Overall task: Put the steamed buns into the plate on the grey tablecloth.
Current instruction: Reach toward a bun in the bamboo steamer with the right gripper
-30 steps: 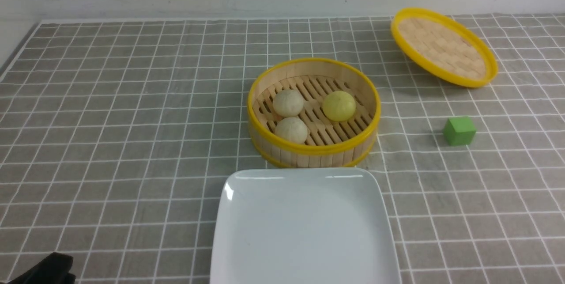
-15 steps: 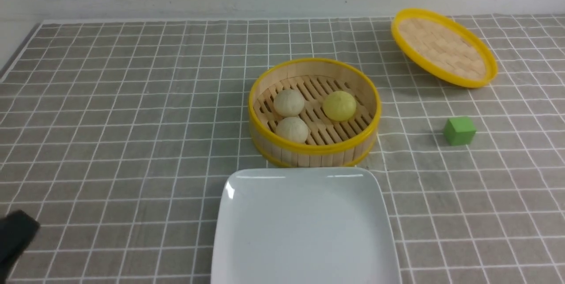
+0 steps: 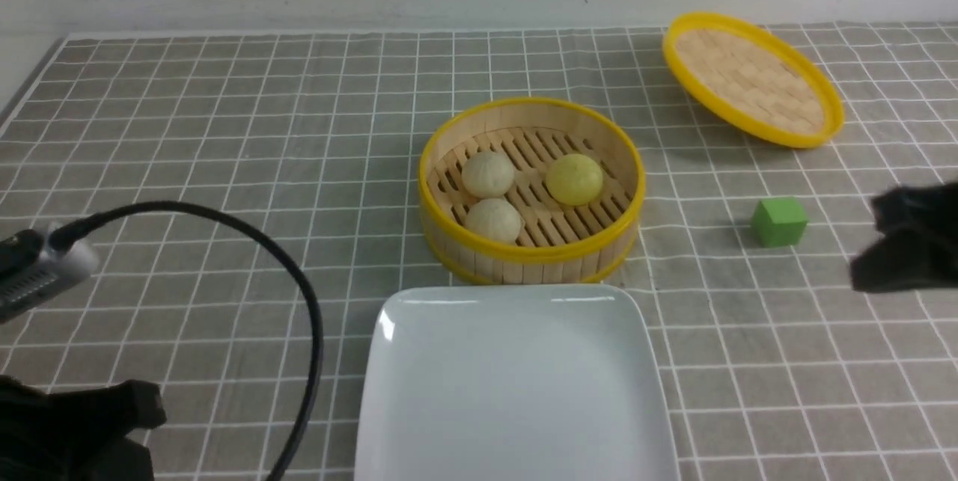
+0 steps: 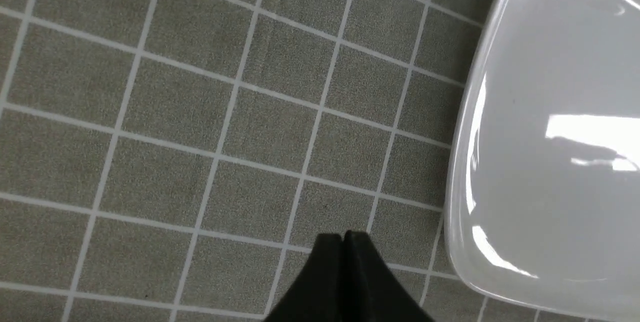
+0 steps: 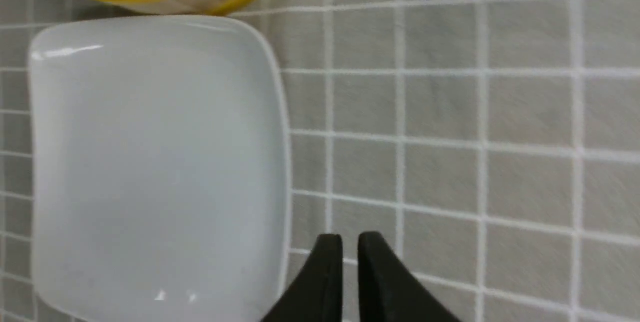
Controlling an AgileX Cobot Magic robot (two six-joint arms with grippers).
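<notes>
The steamed buns are seen in the steamer basket, at 12 o'clock from the plate. The left claw is closed and the right claw all but closed, both empty. Unless opened wide, a round bun could be nudged away.

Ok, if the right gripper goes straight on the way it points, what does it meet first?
Probably only the grey tablecloth: the right gripper aims past the plate, though depth is unclear.
</notes>
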